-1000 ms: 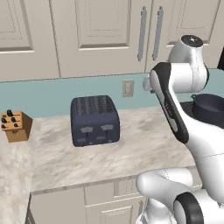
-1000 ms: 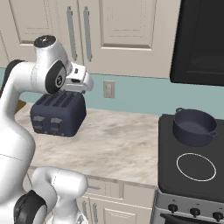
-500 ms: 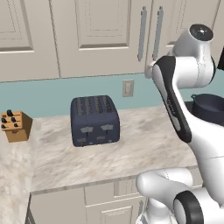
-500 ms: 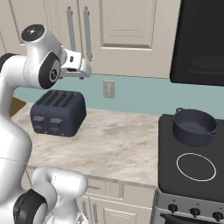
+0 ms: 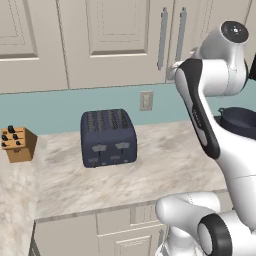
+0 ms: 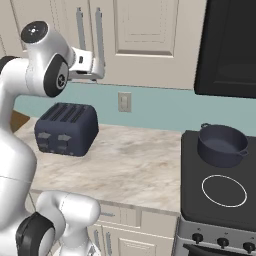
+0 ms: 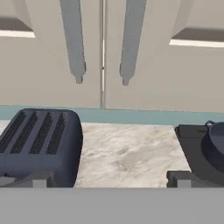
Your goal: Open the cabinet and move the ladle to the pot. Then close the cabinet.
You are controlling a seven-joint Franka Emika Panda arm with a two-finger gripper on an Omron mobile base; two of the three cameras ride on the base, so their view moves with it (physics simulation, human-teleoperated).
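Two long silver handles (image 7: 74,41) hang side by side at the seam of the cabinet (image 5: 120,40), both doors shut, so nothing of the task done yet and the ladle presumably inside, out of sight. Hand (image 6: 95,69) raised in front of the doors, near the lower ends of the handles, fingers spread wide and holding nothing; fingertips (image 7: 40,180) visible low in the hand view, far apart. Not touching either handle yet.

Best handled this way, as a judgement from the layout:
- Pick one handle and commit; right-hand bar (image 7: 131,39) in the hand view looks about as close as the left one, and the narrow gap between them leaves little room for a finger, so line up squarely on one bar with a finger on each side.
- Rise a little before closing: the bar ends sit above the middle of the hand view, so a grasp now would likely catch only the tip or miss below it.
- Close firmly on the bar, then pull along an arc about the hinge at the door's outer edge, not straight back; a straight pull risks slipping off.
- Swing the door wide enough to leave a clear reach inside.

Below, on the table (image 5: 165,165): toaster (image 5: 108,137) just under the doors, well clear if the hand stays high. Pot (image 6: 221,145) resting on the stove (image 6: 220,200) to the right, well apart from the cabinet, open and ready to receive the ladle. Knife block (image 5: 17,144) far to the left, of no concern.
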